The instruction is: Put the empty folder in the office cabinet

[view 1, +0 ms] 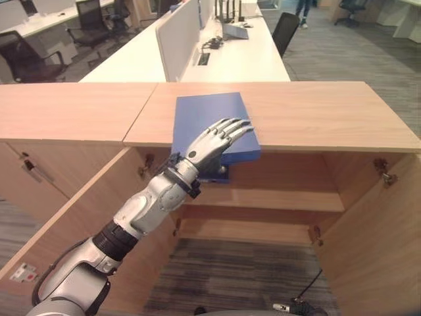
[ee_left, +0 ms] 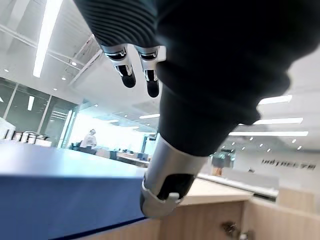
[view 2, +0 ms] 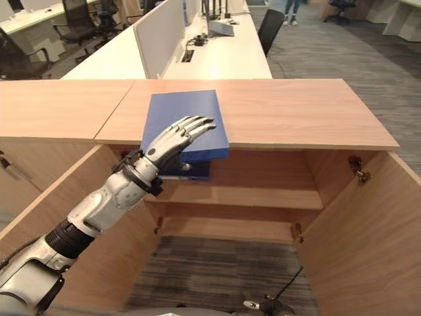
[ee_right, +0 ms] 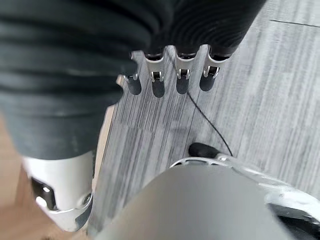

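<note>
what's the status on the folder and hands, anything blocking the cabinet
Left hand open, fingers above blue folder. Folder on cabinet top, overhanging the front edge. Right hand idle over floor, open. Cabinet doors open, shelf unobstructed.

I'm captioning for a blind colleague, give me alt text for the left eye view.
The robot's left hand is held with straight fingers above a blue folder overhanging the front edge of a wooden cabinet top, above the open cabinet's shelf.
</note>
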